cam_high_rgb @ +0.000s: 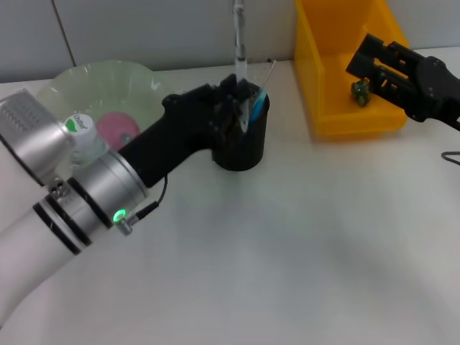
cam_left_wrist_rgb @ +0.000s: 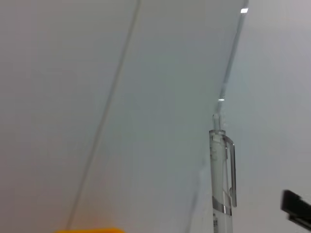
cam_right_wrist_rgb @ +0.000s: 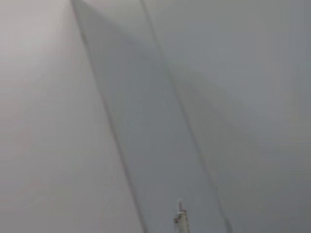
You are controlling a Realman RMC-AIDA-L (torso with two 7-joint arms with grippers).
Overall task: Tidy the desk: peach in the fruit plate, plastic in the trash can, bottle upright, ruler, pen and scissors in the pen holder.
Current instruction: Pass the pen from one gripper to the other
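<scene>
- The desk [cam_high_rgb: 287, 259] is a plain white flat top, filling the near and middle ground of the head view.
- Soft, blurred shadows lie on the near part of it; the light is even, with no hard glare.
- Behind the far edge stands a pale grey wall [cam_high_rgb: 144, 32] (made of panels, it seems), with a thin dark seam slanting down at far left.
- In the left wrist view the same pale wall [cam_left_wrist_rgb: 58, 97] shows a thin slanting seam.
- A dark cable [cam_high_rgb: 451, 157] lies at the right edge.
</scene>
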